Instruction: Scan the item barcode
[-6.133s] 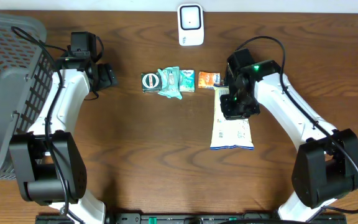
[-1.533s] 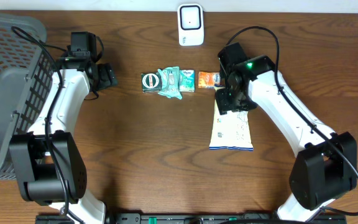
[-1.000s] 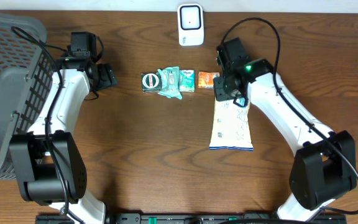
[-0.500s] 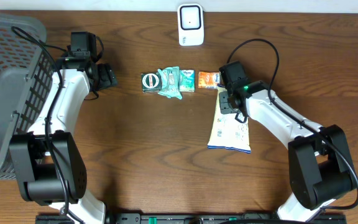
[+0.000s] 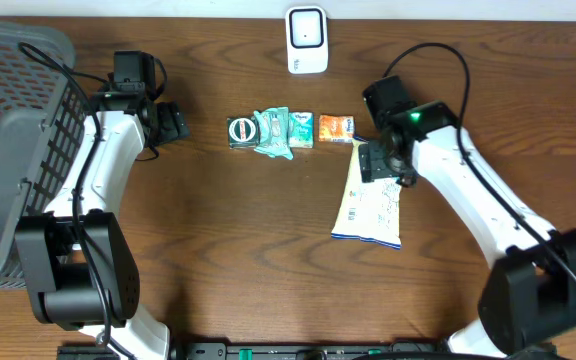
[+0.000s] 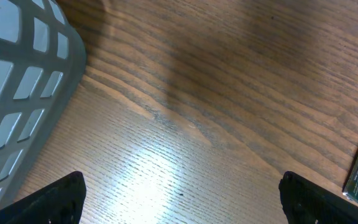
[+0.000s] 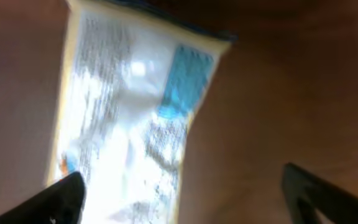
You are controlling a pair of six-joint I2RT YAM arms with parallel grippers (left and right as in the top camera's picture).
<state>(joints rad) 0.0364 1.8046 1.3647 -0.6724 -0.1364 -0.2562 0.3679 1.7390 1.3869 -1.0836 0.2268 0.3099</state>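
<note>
Closest to the robot, the white packet (image 5: 368, 212) lies flat on the table (image 5: 218, 260). It is a bit slanted, with its printed side up. The right end effector (image 5: 376, 165) hangs just over the packet's far end. Its fingers are spread wide and hold nothing. In the right wrist view the packet is blurry, so I cannot tell where the barcode is.

I think the job now is to pick the packet up. A thin, flat bag is hard to get off a table. It would be best to go straight down on the far end and pinch it firmly before lifting. Lift slowly, so the bag does not slip or fold.

A little farther away is a row of small things: an orange packet (image 5: 335, 127), a teal packet (image 5: 273, 133) and a green tin (image 5: 240, 132). The orange one is near the right end effector, so take care not to bump it.

The left end effector (image 5: 175, 122) sits off to the left, near the basket (image 5: 8, 150). It is wide open and empty.

Farthest away, at the back of the table, is the white scanner (image 5: 307, 40). The packet should go there with its barcode facing the scanner, and be held steady.
</note>
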